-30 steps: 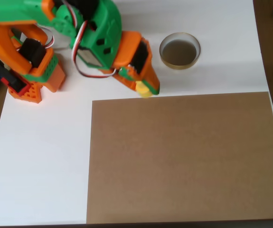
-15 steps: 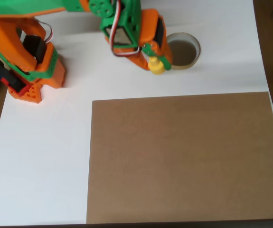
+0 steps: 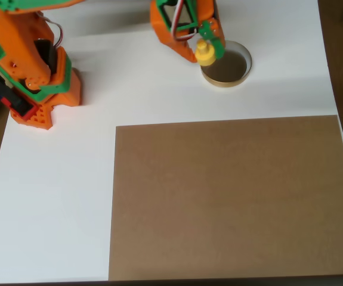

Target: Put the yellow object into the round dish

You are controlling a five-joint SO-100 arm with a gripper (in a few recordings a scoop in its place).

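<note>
Gripper [image 3: 206,50] clamps one yellow object [image 3: 205,53] at one round dish's [image 3: 240,76] rim.

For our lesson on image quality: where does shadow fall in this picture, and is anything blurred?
Overhead view: soft, even light; a faint grey shadow band crosses the table behind the arm; the dish inside is dark; the yellow piece in the pincer looks slightly soft-edged; the brown board is glare-free.
</note>
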